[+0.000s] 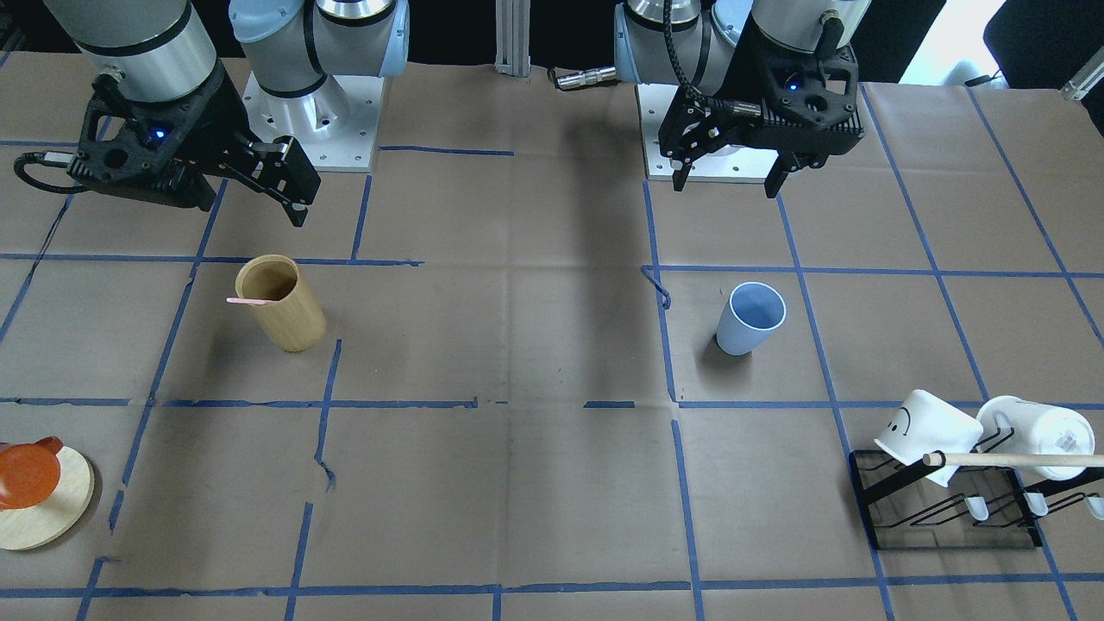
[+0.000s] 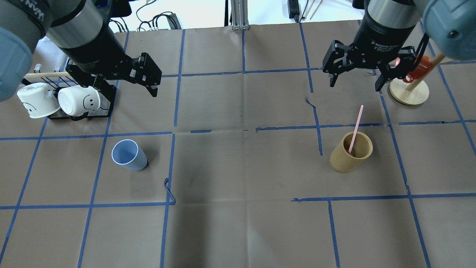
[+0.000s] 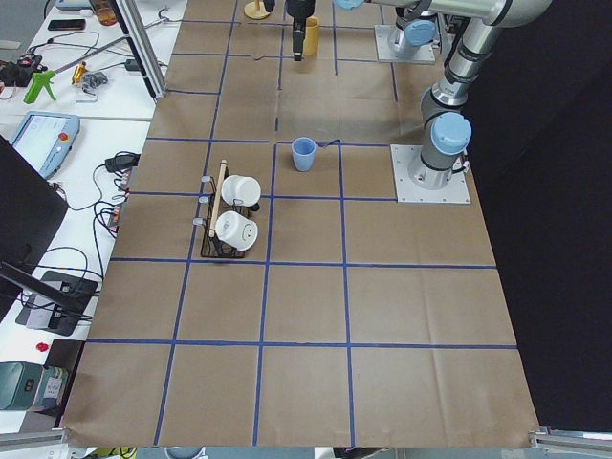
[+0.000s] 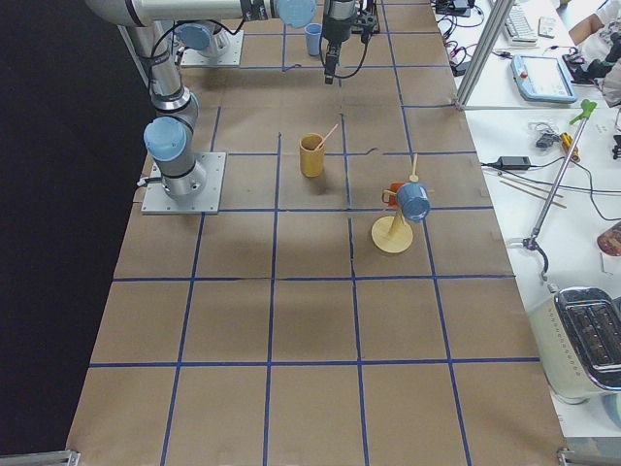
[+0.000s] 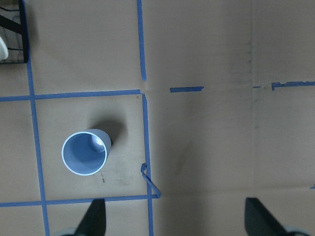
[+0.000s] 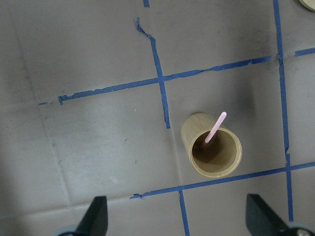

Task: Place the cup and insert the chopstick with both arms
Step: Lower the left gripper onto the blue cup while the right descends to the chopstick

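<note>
L wrist: only two fingertips [image 5: 93,219] are showing at the bottom edge, w/ the rest of the left gripper [image 5: 177,219] cut off. Jaws are standing wide, gripping nothing. Blue cup [image 5: 84,152] is sitting upright on the table [image 5: 221,147], mouth up, near the view's left-hand tip but not touching it.

R wrist: right gripper [image 6: 178,216] is likewise showing tips only, spread wide & empty. Bamboo holder [image 6: 211,150] is standing upright; pink chopstick [image 6: 215,128] is leaning inside it, top end poking past the rim, lower end hidden.

Overhead: both grippers are hanging above the table, well apart from cup & holder. L arm is covering part of the mug rack [image 2: 78,117] w/ its white mugs [image 2: 79,101]. R gripper is blocking part of the orange mug [image 2: 420,67] on the wooden stand [image 2: 409,93].

Front: orange mug & stand are getting cropped at the frame edge; grippers are reading wide apart here too.

Side views: grippers are too small or cropped to judge; cup & holder are standing well apart.
</note>
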Robot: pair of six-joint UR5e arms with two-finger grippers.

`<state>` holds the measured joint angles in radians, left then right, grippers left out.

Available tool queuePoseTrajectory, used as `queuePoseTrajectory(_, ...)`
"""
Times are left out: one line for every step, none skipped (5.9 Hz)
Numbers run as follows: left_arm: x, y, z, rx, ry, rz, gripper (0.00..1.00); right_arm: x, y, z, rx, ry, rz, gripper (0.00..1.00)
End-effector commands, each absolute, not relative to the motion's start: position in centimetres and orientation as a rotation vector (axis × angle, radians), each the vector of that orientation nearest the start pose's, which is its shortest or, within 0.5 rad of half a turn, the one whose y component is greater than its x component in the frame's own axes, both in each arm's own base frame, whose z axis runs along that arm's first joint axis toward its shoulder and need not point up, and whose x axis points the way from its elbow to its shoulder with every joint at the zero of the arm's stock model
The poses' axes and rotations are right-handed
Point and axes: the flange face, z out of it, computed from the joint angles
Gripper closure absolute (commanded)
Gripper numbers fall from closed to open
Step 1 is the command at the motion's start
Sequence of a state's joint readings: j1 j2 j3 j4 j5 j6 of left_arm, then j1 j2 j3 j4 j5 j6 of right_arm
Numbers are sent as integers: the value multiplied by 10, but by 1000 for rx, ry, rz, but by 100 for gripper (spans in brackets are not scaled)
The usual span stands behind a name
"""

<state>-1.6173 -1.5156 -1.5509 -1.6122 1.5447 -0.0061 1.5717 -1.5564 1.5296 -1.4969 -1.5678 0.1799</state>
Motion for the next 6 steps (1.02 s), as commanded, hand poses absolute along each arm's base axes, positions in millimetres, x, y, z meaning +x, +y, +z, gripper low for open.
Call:
queuePoseTrajectory(-157,-464,519,64,3167,-48,2,135,-492,493,277,3130,75,0)
queuePoseTrajectory(-157,-464,519,66,3167,-48,2,136,-492,492,277,3130,75,0)
queuePoseTrajectory(-151,-466,518,47,3174,-41,2,133,-496,482,270,3129,92,0)
queuePoseTrajectory(-148,-464,512,133,3165,-1,2,116,-500,480,141,3139,96,0)
queuePoseTrajectory(-129,-464,477,154,3170,108,2,66,-506,468,208,3122,138,0)
queuePoseTrajectory(-95,-470,437,130,3179,119,2,32,-503,453,287,3109,151,0)
